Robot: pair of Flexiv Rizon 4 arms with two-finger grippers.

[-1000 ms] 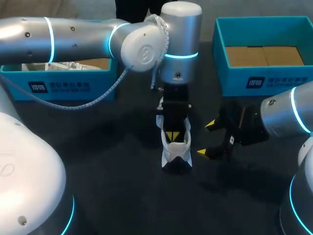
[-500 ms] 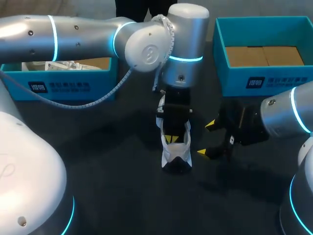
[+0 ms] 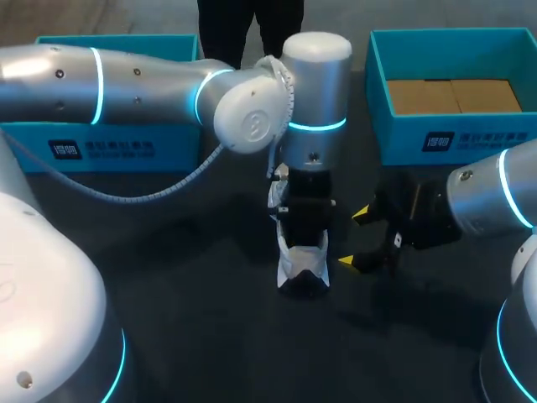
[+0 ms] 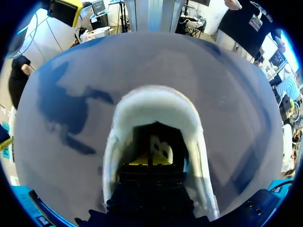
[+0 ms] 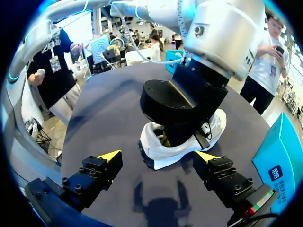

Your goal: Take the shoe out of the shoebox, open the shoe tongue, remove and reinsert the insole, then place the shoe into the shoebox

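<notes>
two end effectors: left end effector [image 4: 149, 160] is sunk into the shoe [image 3: 302, 267], mid-frame on the desk [image 3: 185, 323]; open or closed, i cannot tell. right end effector [image 3: 354, 238] hangs open, empty, just right of it. risk: nothing braces the shoe, so pulling the insole could lift or tip it.

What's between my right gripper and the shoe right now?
Nothing but a narrow strip of bare table separates the right gripper from the shoe, as the head view shows. The left gripper sits in the shoe's opening, outside that gap.
</notes>
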